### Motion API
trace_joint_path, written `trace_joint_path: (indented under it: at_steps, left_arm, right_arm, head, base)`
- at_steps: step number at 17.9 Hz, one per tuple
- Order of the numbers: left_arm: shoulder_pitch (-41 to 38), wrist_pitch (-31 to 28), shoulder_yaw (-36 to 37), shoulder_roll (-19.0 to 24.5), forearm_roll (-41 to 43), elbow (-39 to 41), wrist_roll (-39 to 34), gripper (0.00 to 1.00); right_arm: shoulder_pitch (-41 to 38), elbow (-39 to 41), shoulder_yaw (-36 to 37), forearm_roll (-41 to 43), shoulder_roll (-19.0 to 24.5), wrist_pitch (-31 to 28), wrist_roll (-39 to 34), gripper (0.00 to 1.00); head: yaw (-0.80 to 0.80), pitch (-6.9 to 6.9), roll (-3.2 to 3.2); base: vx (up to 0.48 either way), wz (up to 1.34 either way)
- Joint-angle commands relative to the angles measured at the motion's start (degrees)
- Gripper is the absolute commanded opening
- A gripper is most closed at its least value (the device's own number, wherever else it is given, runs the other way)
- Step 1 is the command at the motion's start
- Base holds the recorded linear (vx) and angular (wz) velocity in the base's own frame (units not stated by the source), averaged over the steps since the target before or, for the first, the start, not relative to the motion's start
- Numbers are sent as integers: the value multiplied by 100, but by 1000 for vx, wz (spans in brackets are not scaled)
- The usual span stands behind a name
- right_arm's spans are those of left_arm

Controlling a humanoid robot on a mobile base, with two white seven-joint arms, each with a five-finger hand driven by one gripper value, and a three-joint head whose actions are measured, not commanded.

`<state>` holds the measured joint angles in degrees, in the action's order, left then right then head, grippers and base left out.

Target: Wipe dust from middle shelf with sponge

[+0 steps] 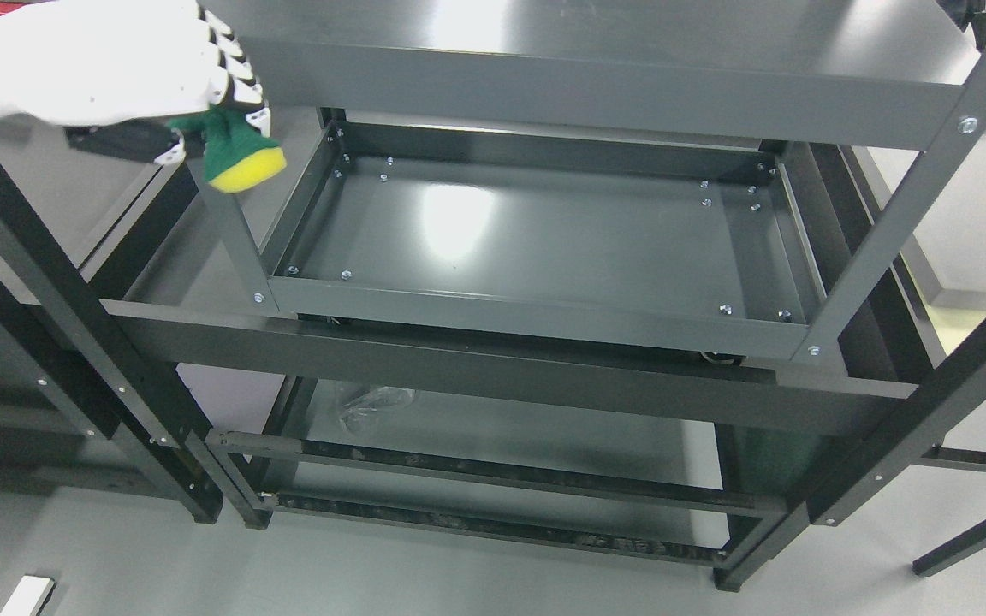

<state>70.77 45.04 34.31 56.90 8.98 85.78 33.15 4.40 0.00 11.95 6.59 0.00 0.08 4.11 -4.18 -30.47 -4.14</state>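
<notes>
Nearest to me, far below and to the right of my left robot hand, the grey floor [424, 582] shows under the rack, with a small white object [26, 596] lying on it near the lower left edge. Just above that sits the bottom shelf [544, 436], well below my robot hand, and a crumpled piece of clear plastic [369, 406] lies on its left part. A dark crossbar [493, 364] runs across the rack's front, lower than my robot hand and to its right.

Beyond the crossbar is the middle shelf [544, 239], a shallow grey tray with a raised rim and silver bolts at its corners. Its surface lies below and to the right of my robot hand, apart from it, with a bright glare on its left half.

My left robot hand [142, 73], white with black-and-white fingers [240, 73], comes in at the upper left. Its fingers are curled down tight around the sponge [236, 150], whose green top is pinched in my grip while the yellow underside points down and to the right. The sponge hangs in the air outside the tray's left rim, beside the rack's upright post [232, 231], not touching the shelf.

Farthest away, to the right of my robot hand, the top shelf [596, 51] spans the rack.
</notes>
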Motion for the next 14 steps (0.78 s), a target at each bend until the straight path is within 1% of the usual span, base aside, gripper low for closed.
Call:
trace_joint_path:
  at_steps: [1, 2, 3, 5, 6, 8, 10, 11, 12, 14]
  left_arm:
    - [-1230, -4, -1278, 306, -1949, 88, -63, 0]
    - [-1406, -4, -1251, 26, -2327, 70, -185, 0]
    - [-1590, -4, -1269, -272, -2470, 53, -395, 0]
    - [-2073, -4, -1251, -1001, -2463, 53, -1061, 0]
    - [-2293, -4, -1277, -1414, -2463, 53, -1343, 0]
    - [-2663, -4, -1435, -2537, -2463, -191, -1880, 0]
    - [-2909, -4, -1681, -3470, -2454, -709, -1917, 0]
    - [-3006, -4, -1760, -3753, -2454, -903, -1926, 0]
    - [-3207, -256, -1874, -3991, -2463, -949, -1944, 1]
    - [-3804, -993, -2199, -4526, -2480, -749, -1953, 1]
  right_arm:
    - [8, 100, 0, 0, -100, -412, 2, 100]
    - [-1, 100, 0, 0, -100, -412, 2, 100]
    - [8, 100, 0, 0, -100, -412, 2, 100]
    - [-1, 100, 0, 0, -100, -412, 2, 100]
    - [-1, 100, 0, 0, -100, -412, 2, 100]
    - [8, 100, 0, 0, -100, -412, 2, 100]
    - [-1, 100, 0, 0, -100, -412, 2, 100]
    - [-1, 100, 0, 0, -100, -412, 2, 100]
    - [-1, 100, 0, 0, -100, -412, 2, 100]
    - [-1, 100, 0, 0, -100, -412, 2, 100]
  head:
    - [0, 0, 0]
    - [0, 0, 0]
    - [0, 0, 0]
    - [0, 0, 0]
    - [0, 0, 0]
    - [0, 0, 0]
    - [0, 0, 0]
    - [0, 0, 0]
    - [0, 0, 0]
    - [0, 0, 0]
  base:
    - [0, 0]
    - [0, 0]
    - [0, 0]
    - [0, 0]
    - [0, 0]
    - [0, 0]
    - [0, 0]
    - [0, 0]
    - [0, 0]
    - [0, 0]
